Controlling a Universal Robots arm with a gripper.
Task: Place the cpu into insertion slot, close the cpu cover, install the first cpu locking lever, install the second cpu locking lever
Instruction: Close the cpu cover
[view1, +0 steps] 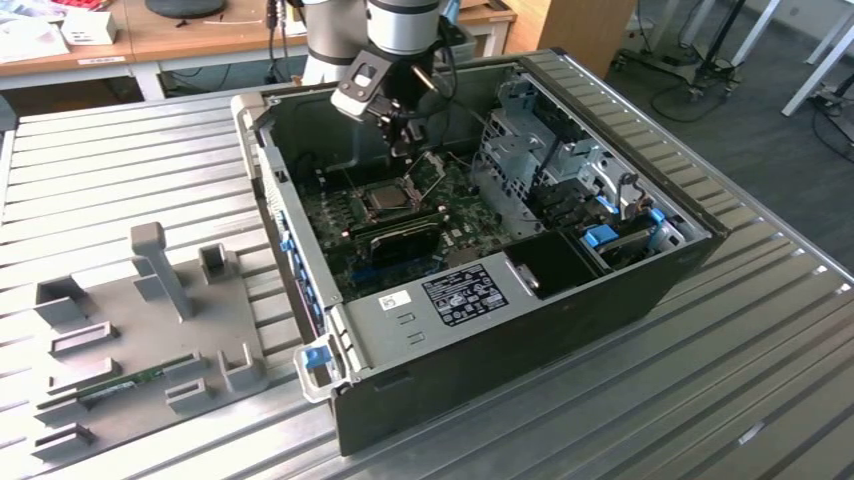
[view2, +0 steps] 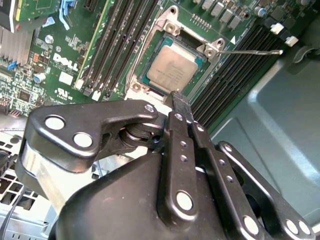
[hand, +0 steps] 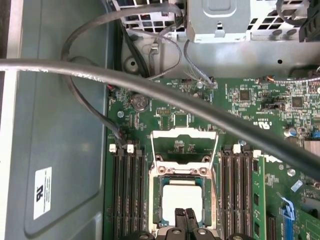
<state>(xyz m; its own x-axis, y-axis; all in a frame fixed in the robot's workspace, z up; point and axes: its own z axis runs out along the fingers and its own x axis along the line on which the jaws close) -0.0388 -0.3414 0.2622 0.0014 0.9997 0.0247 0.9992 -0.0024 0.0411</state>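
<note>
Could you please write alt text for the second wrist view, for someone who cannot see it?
The cpu sits in the insertion slot of a green motherboard, its grey top exposed. The black gripper, shut, points toward the slot's edge; dark memory slots flank it.

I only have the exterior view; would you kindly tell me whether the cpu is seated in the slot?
Observer: Yes; in both wrist views the cpu lies flat inside the rim of the slot.
Operator: Thanks. Is the cover down?
Observer: No; in the first wrist view the cover is open, with green board showing through its window.
Operator: And the tool?
Observer: In the second wrist view the tool is shut, empty, its tip near the cpu's edge.
</note>
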